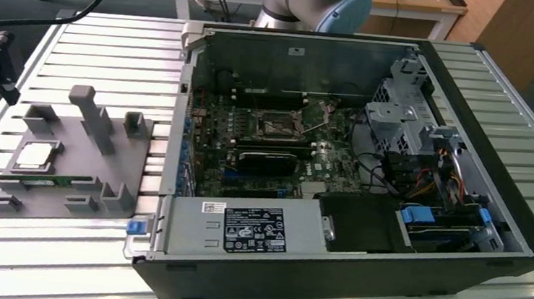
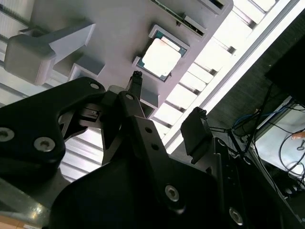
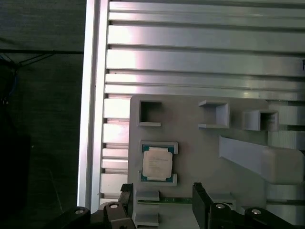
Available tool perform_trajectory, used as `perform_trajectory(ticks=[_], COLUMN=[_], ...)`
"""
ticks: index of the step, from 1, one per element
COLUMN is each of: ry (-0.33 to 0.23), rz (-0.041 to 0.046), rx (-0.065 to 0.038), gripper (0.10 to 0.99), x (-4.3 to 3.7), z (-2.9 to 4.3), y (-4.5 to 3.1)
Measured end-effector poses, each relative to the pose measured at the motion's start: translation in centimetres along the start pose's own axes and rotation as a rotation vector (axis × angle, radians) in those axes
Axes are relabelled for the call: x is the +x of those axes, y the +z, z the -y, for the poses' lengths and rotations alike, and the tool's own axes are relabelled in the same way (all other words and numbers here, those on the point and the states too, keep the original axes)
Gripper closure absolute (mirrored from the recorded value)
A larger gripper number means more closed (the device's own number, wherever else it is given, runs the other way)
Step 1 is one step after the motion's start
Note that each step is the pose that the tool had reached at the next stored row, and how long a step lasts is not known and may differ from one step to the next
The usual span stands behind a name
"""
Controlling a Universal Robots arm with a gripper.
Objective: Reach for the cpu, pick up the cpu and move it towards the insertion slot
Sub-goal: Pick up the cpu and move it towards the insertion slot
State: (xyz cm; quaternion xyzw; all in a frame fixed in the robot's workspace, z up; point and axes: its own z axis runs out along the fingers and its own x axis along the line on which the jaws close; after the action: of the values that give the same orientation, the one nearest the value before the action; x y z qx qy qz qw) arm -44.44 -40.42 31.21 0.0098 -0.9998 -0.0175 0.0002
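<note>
Black fingers point(image 3: 200, 205) of the hand point(image 3: 162, 190) stand wide apart in both wind views, with nothing between them; in the second wrist view the hand point(image 2: 167, 93) hovers clear of everything below it. Just beyond the open gap lies the cpu point(image 3: 157, 162), silvery top up, flat in a square recess of a grey holder plate point(image 3: 190, 143) and untouched. A narrow green memory stick point(image 3: 164, 201) lies in the plate beside the cpu. The second wrist view shows the cpu point(image 2: 161, 56) in the same recess, with a raised grey post point(image 2: 33, 52) of the plate off to one side.

In the exterior view the holder plate point(image 1: 65, 139) rests on the slatted metal surface point(image 1: 93, 40) near its edge at the exterior view's left, the cpu point(image 1: 36, 156) seated in it. An open computer case point(image 1: 492, 234) takes up the middle of the surface and the exterior view's right. The insertion slot point(image 1: 277, 127) sits on the motherboard inside the case, well apart from the cpu.
</note>
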Motion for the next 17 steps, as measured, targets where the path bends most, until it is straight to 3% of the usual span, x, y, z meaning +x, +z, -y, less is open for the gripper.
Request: perform_trajectory(ticks=[17], ry=[0.0], rz=[0.0], rx=[0.0], gripper=[0.482], x=[0.0], z=[0.05], y=[1.42])
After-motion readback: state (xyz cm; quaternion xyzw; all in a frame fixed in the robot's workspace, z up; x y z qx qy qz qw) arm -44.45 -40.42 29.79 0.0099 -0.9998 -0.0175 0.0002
